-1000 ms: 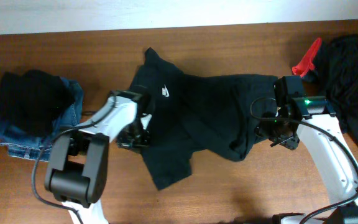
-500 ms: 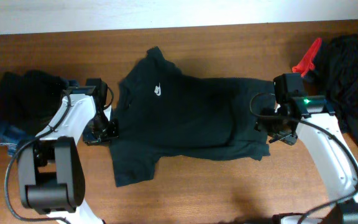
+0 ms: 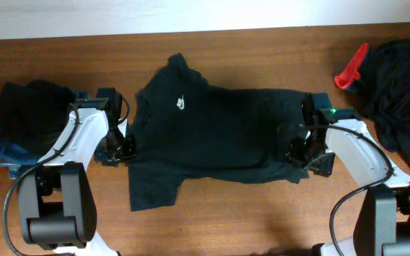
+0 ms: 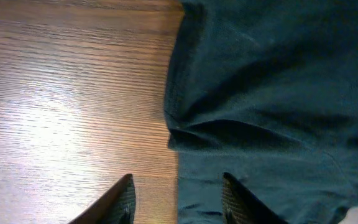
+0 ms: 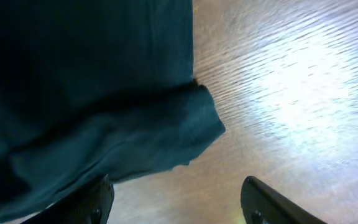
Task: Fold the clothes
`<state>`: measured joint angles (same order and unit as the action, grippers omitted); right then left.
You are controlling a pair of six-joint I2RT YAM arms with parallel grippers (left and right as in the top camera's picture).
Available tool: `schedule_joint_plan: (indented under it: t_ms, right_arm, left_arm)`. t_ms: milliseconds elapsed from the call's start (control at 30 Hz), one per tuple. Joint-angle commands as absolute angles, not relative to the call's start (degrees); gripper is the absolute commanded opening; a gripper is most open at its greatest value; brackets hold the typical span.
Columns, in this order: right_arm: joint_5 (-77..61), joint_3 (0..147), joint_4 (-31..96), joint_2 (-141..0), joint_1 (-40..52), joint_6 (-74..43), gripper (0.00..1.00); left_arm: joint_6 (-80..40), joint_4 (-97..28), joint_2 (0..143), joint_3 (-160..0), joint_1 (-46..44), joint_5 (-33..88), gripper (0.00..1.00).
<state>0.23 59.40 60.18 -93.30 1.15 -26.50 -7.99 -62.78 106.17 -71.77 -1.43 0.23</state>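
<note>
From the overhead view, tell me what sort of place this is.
Probably a robotics test bench set up for laundry folding: two white robot arms at a brown wooden table, a dark teal-black short-sleeved T-shirt spread between them, and heaps of dark clothes at both ends.

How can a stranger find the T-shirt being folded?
Look at the middle of the brown wooden table. A very dark teal short-sleeved T-shirt lies spread out there. Unlike the black heap on the right and the black-and-denim pile on the left, it bears a small white chest logo.
</note>
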Motion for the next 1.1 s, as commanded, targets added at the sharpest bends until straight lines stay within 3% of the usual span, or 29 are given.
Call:
schedule_joint_plan:
  t_ms: [0,167,233,300,400,467,533,567,667,700,767,867,967,1067]
  right_arm:
    - [-2.24,55.27,57.47,-93.49,0.73,-25.76,0.7]
    - [-4.36,51.55,51.86,-93.49,0.73,-26.0,0.55]
    - [-4.21,51.03,50.04,-93.49,0.73,-25.96,0.53]
    - [-4.1,50.87,49.01,-93.49,0.73,-25.96,0.51]
    - [-4.12,50.89,48.58,-93.49,0.73,-25.98,0.34]
    - [-4.1,50.89,48.64,-93.49,0.73,-25.96,0.31]
    - [-4.12,50.89,48.66,-93.49,0.73,-25.96,0.34]
    - [-4.12,50.87,48.69,-93.49,0.73,-25.96,0.42]
    - [-4.29,50.65,48.47,-93.49,0.73,-26.46,0.47]
    - [-4.34,50.52,48.31,-93.49,0.73,-26.65,0.46]
    - [-4.36,50.46,48.25,-93.49,0.73,-26.94,0.3]
    - [-5.08,50.48,49.58,-93.47,0.73,-27.24,0.04]
    - [-8.16,51.16,54.7,-92.79,0.73,-26.44,0.04]
    - [-9.52,52.01,59.51,-90.24,0.73,-25.69,0.04]
  left_arm:
    - [-6.9,-62.76,104.75,-71.35,-2.44,2.13,0.49]
    - [-6.57,-61.12,104.75,-71.35,-4.6,2.11,0.49]
    - [-6.59,-60.34,104.75,-71.33,-5.41,2.13,0.48]
    - [-6.57,-59.94,104.75,-71.33,-6.07,2.13,0.38]
    - [-6.15,-59.55,104.77,-71.33,-7.22,2.11,0.16]
    - [-5.69,-59.51,104.77,-71.33,-8.01,2.13,0.1]
    - [-5.5,-59.31,104.77,-71.18,-8.97,2.13,0.1]
    - [-5.43,-59.13,104.77,-70.98,-9.47,2.11,0.16]
    - [-5.06,-57.84,104.77,-69.43,-10.87,2.13,0.35]
    - [-5.08,-56.93,104.77,-68.47,-11.38,2.13,0.37]
    - [-5.08,-55.27,104.77,-66.57,-12.14,2.15,0.37]
    - [-5.1,-53.95,104.77,-63.64,-12.95,2.15,0.22]
    - [-5.08,-53.89,104.77,-61.39,-12.99,2.13,0.03]
    - [-5.1,-53.28,104.77,-59.68,-12.97,2.11,0.01]
